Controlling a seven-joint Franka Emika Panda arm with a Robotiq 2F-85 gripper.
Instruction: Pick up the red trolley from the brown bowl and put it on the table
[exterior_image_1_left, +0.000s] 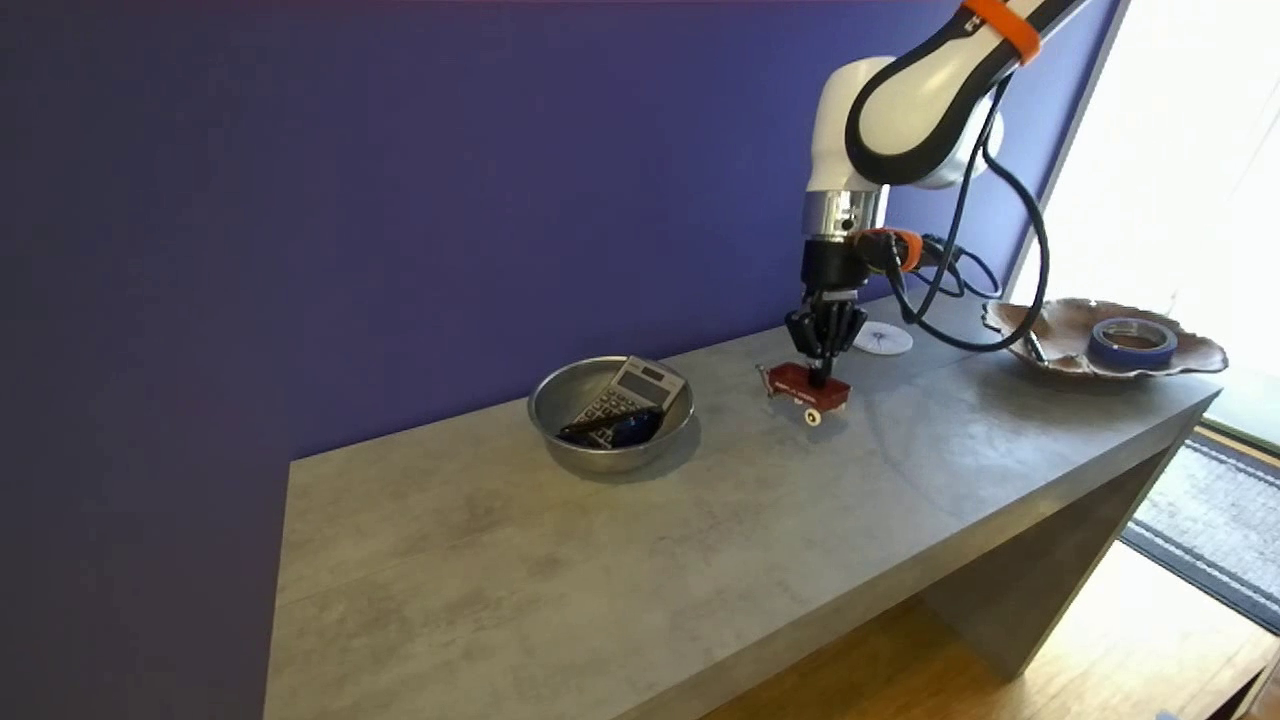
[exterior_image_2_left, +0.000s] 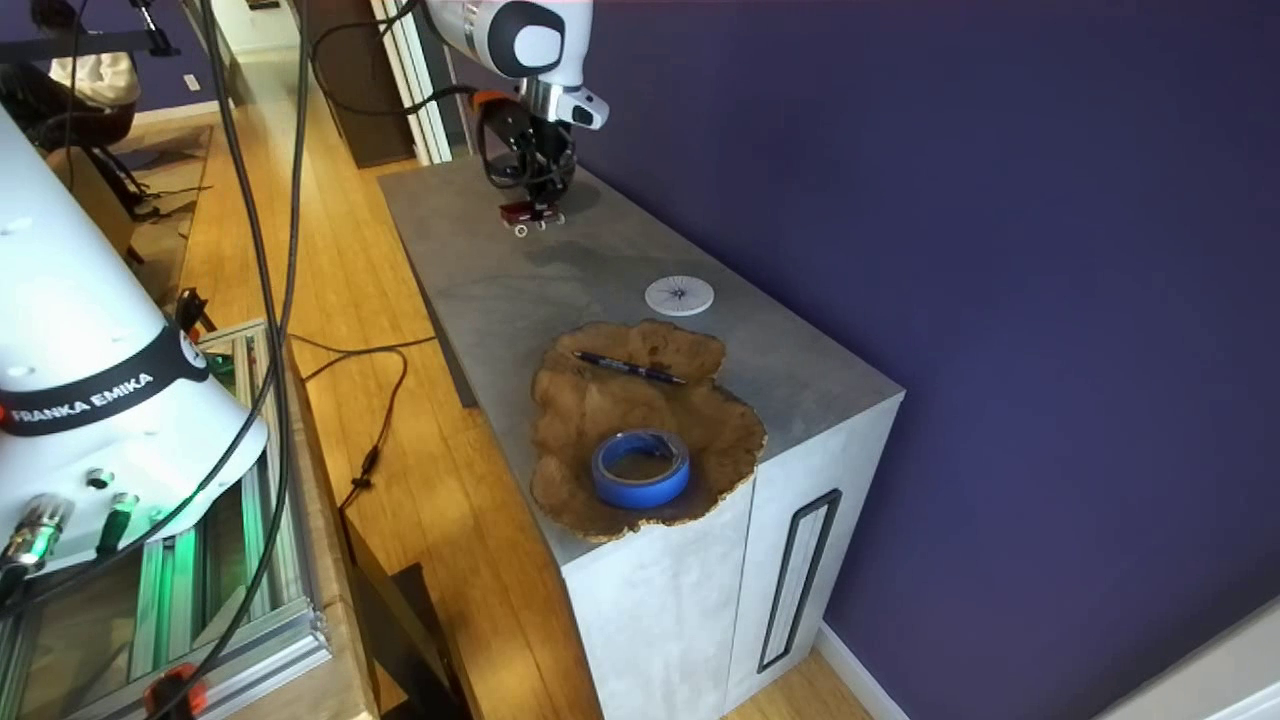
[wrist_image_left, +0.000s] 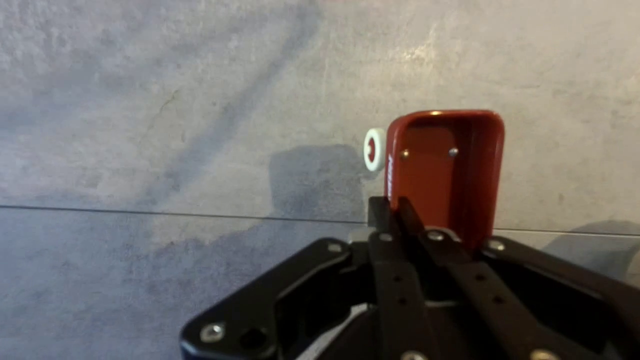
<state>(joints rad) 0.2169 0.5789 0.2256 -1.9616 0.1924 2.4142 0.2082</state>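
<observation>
One red trolley (exterior_image_1_left: 792, 384) hangs just above the table (exterior_image_1_left: 560, 580), its side wall pinched by the gripper (wrist_image_left: 393, 202). In an exterior view, it is right of the metal bowl (exterior_image_1_left: 612, 460) and left of the brown bowl (exterior_image_1_left: 1070, 328), which holds tape (exterior_image_2_left: 640, 493) and a pen (exterior_image_2_left: 628, 368).

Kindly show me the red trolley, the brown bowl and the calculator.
Red trolley (wrist_image_left: 431, 175), in the wrist view: its inside floor.
Brown bowl (exterior_image_2_left: 612, 406), in an exterior view: its bare inside.
Calculator (exterior_image_1_left: 640, 386), in an exterior view: its screen.

White arm (exterior_image_1_left: 925, 110), orange bands (exterior_image_1_left: 1005, 30), black cables (exterior_image_1_left: 1045, 255), screw-studded black end effector (wrist_image_left: 394, 212)
</observation>
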